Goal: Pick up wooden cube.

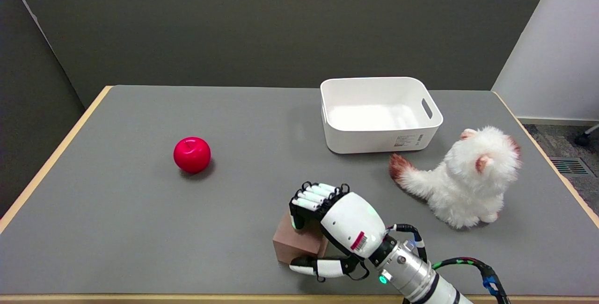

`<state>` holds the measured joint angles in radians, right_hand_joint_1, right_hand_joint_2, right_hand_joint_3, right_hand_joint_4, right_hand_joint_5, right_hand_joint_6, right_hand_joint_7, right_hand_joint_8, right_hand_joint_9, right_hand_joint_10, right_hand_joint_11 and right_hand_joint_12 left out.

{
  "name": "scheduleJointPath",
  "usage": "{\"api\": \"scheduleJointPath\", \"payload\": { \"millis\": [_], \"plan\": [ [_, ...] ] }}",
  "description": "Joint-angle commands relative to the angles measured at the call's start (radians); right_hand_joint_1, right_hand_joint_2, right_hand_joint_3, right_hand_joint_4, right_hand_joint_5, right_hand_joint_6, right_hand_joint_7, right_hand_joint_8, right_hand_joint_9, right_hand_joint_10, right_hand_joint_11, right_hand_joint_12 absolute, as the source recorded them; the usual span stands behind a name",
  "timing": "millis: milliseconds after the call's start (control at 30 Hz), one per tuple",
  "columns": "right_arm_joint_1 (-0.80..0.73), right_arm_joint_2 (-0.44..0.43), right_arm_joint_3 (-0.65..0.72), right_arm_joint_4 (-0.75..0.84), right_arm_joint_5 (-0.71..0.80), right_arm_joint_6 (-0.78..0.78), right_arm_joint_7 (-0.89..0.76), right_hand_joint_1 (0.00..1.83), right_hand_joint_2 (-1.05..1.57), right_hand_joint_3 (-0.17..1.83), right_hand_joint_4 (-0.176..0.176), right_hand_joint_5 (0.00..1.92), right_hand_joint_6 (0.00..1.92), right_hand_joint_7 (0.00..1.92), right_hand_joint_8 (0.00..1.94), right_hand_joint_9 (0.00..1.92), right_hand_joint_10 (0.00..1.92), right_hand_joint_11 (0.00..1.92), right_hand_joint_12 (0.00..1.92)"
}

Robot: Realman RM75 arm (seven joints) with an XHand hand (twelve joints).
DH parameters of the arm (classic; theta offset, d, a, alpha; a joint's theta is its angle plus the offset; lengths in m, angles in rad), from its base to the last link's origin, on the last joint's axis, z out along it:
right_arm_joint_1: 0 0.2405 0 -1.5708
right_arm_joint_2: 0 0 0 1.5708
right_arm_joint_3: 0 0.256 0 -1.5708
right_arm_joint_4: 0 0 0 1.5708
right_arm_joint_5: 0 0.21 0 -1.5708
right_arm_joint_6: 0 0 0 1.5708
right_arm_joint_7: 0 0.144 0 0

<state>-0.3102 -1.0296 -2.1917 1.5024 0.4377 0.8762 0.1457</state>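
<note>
- Closing on the wooden cube [295, 244] is the step we're in: right hand [338, 226] sits over it at the table's [117, 229] 6 o'clock edge, curled fingers [312, 196] draped over the cube's 12 o'clock side, thumb [317, 266] at its 6 o'clock side.
- We judge the fingers wrapped around the cube but can't tell whether they're actually clamping; cube looks to be resting on the table.
- To do it well, we'd squeeze thumb and fingers onto opposite faces evenly, then lift straight up; an off-centre pinch could twist the block out.
- Keep the forearm off the table edge.
- Count, big to small: one table, one white bin [380, 113] at 1 o'clock, one plush cat [463, 182] at 3 o'clock, one cube, one red apple [192, 154] at 10 o'clock.
</note>
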Motion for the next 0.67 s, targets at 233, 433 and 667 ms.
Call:
{"api": "scheduleJointPath", "payload": {
  "millis": [233, 433, 667],
  "plan": [
    [0.155, 0.026, 0.063, 0.143, 0.094, -0.032, -0.2, 1.19, 1.2, 0.18, -0.176, 0.53, 1.47, 0.81, 1.52, 0.81, 1.42, 0.63, 1.92],
    [0.169, 0.027, 0.174, 0.192, 0.087, -0.071, -0.21, 1.19, 1.19, 0.2, -0.176, 0.54, 1.46, 0.82, 1.5, 0.82, 1.41, 0.66, 1.92],
    [0.193, 0.04, 0.302, 0.204, 0.084, -0.107, -0.207, 1.19, 1.18, 0.21, -0.176, 0.55, 1.45, 0.83, 1.49, 0.84, 1.4, 0.69, 1.92]
  ]
}}
